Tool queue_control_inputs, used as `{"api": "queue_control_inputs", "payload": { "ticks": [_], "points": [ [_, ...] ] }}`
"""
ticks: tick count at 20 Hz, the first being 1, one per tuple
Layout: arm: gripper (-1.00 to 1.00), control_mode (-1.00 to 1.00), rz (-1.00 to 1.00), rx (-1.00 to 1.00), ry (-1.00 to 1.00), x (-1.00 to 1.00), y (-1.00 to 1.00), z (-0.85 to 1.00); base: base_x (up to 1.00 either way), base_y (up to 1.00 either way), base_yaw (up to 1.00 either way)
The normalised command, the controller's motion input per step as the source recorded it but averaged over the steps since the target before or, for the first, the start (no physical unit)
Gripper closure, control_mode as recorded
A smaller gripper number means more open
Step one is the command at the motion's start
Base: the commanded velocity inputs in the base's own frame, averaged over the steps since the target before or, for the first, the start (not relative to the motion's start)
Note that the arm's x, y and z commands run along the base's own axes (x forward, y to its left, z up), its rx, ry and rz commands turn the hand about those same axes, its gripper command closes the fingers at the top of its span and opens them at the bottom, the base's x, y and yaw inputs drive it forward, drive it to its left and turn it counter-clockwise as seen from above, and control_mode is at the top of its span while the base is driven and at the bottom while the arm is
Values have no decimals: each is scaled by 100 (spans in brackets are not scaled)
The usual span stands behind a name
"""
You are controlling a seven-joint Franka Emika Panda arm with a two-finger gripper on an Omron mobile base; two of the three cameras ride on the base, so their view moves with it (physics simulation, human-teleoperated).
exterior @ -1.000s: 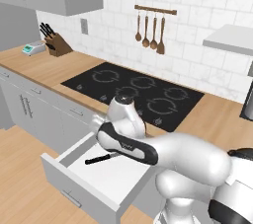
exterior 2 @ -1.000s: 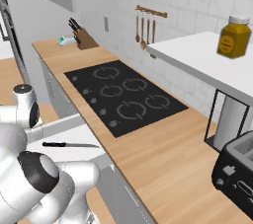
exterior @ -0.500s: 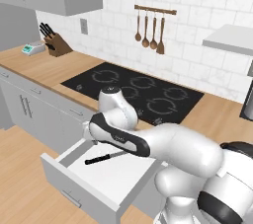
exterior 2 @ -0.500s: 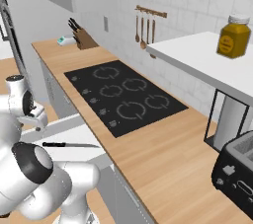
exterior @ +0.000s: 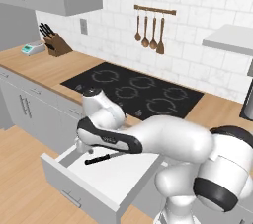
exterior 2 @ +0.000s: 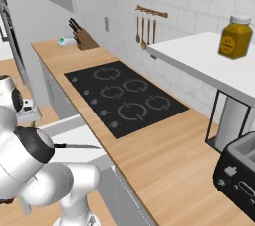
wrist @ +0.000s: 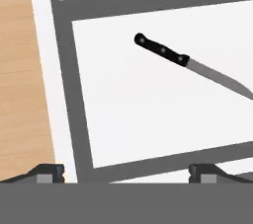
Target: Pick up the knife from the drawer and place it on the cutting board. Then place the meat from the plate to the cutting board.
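The wooden surface (exterior: 44, 70) carries the black cooktop (exterior: 133, 91); a knife block (exterior: 55, 43) stands far back at about 10 o'clock in the left base view. The drawer (exterior: 106, 188) is pulled open below the surface edge, presumably so its white floor can be reached from above. The arm is bent low over it, likely to bring the hand down onto the knife (exterior: 103, 157), which is seen lying flat on the drawer floor, black handle toward the drawer front.

In the hand view the knife (wrist: 190, 64) lies at about 1 o'clock, handle at upper left, blade running off toward 3 o'clock. The fingers (wrist: 127, 172) are spread fully wide, nothing between them, still well off the knife. The toaster (exterior 2: 239, 175) and yellow jar (exterior 2: 234, 37) are shown by the right base view, not the left one. Cutting board, plate and meat: not located.
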Motion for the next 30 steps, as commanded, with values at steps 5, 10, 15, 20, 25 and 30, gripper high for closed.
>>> {"api": "queue_control_inputs", "payload": {
  "ticks": [5,10,15,20,25,30],
  "points": [
    [-100,-100,83,-2,-15,-2,-45,-44,0,0,0],
    [-100,-100,43,1,24,51,-45,-27,0,0,0],
    [-100,-100,28,0,39,57,-9,-28,0,0,0],
    [-100,-100,18,-8,7,24,16,-42,0,0,0],
    [-100,-100,6,-2,-1,4,2,-20,0,0,0],
    [-100,-100,0,0,-10,2,3,-35,0,0,0]
  ]
}}
